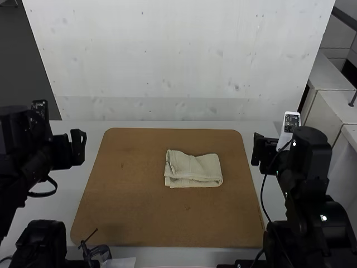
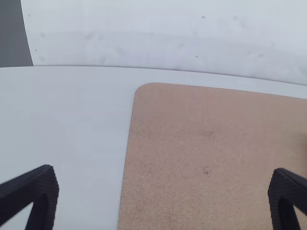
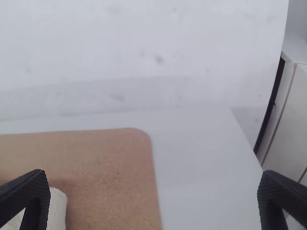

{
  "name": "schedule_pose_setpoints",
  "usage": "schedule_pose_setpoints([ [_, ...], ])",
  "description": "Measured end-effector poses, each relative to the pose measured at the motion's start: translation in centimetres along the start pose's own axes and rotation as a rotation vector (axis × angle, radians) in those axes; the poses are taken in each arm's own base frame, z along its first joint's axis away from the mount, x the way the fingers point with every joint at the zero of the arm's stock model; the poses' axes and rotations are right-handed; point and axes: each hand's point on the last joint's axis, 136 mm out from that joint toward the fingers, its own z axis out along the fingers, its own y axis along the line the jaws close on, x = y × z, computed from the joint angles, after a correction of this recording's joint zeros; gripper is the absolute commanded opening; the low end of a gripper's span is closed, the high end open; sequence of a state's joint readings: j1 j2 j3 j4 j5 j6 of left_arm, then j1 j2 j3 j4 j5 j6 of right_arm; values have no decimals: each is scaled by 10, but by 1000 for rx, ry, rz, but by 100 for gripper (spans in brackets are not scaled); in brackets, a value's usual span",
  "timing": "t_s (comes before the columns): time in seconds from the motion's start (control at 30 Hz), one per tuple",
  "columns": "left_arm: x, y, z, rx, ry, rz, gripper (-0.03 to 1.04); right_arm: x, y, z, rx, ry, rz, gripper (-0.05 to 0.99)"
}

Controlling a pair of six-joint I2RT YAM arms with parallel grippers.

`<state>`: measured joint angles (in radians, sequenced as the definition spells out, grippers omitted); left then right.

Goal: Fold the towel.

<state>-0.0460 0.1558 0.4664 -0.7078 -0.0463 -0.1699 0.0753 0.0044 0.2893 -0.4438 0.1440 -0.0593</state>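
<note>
Fingers (image 1: 78,142) all apart | towel (image 1: 196,168) folded on mat (image 1: 134,190) | cable (image 1: 261,192) along right arm (image 1: 312,178)

In the high view, the brown board (image 1: 131,190) is leaving passage across center left and lower center. Right of center, the towel (image 1: 193,171) is blocking low travel. The left gripper (image 1: 78,146) is occupying middle left, the right gripper (image 1: 256,149) middle right.
</note>
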Motion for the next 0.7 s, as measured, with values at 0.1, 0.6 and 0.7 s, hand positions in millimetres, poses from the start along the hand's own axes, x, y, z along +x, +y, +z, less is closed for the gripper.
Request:
schedule_pose_setpoints([
  [0.1,10,1,1,-6,33,18,99,1,0,0,0,5,-5,94],
  [0.6,63,18,-5,-91,246,49,98,20,-3,-1,16,83,-21,94],
  [0.7,72,21,-8,-104,281,44,99,25,-3,-2,17,105,-25,94],
])
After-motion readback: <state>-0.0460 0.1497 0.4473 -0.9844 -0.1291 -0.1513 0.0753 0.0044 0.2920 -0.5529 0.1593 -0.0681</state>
